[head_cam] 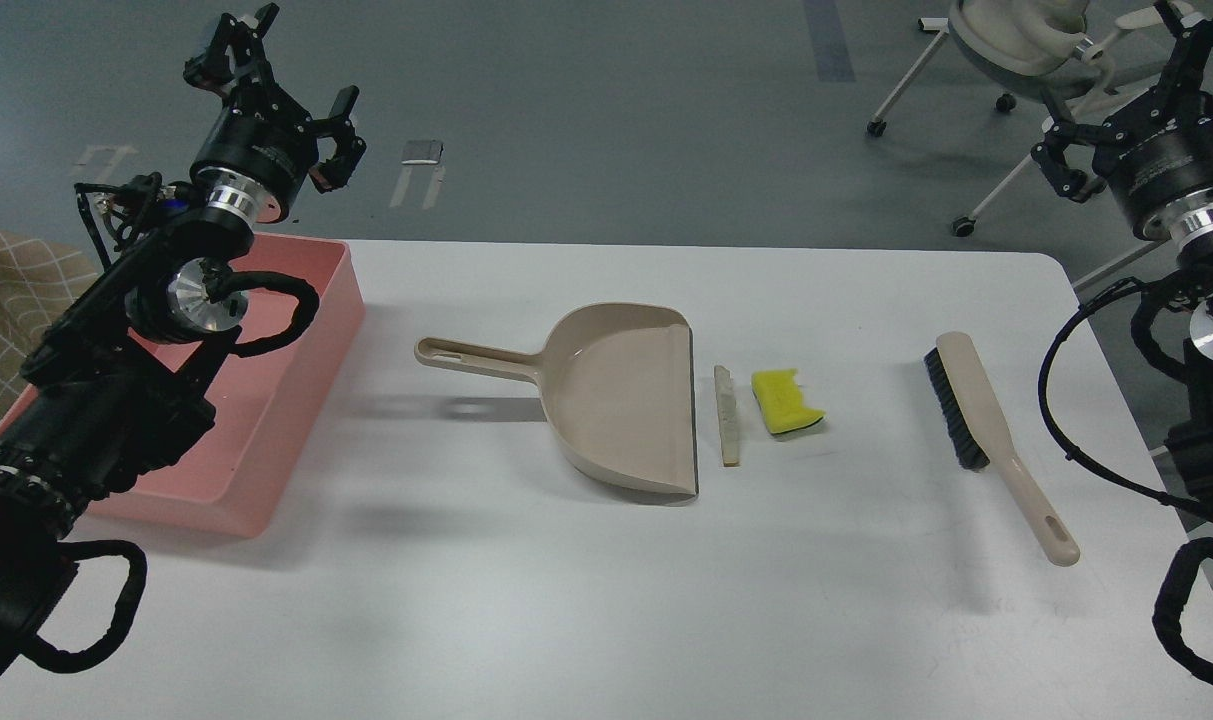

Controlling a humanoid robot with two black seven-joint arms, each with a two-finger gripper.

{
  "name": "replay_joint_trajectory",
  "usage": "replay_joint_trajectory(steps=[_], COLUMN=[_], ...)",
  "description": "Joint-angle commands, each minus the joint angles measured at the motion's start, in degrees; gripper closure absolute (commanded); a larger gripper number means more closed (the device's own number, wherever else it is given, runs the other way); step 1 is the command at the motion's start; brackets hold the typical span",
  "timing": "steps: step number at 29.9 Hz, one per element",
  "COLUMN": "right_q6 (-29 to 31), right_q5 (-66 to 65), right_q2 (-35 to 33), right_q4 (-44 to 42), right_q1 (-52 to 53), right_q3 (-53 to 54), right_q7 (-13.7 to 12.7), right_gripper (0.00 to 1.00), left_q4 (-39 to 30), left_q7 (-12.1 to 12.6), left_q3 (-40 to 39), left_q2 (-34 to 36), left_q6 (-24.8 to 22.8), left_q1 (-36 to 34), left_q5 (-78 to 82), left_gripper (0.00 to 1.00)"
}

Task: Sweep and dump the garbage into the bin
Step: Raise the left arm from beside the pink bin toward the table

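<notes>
The place looks like a robotics lab or a test room in an office building. A plain white counter (566,600) stands on a grey, smooth floor (586,120) with tape marks (421,165) on it. Behind the counter, a wheeled office chair (1006,60) is parked. At the far left there is a beige checked fabric (16,300).
</notes>
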Motion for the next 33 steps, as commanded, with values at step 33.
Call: replay_joint_trajectory(steps=[33], right_q6=[0.24], right_q5=[0.60], right_q2=[-0.44], right_q4=[0.92], right_q1=[-0.67], right_q3=[0.40], right_q7=[0.23], right_gripper=[0.00], left_q4=[-4.72], left_q7=[-0.37], left_q3=[-0.95], left_q2=[-0.92], left_q6=[1.59], left_q1=[0.48], left_q5=[-0.70], left_gripper=[0.02])
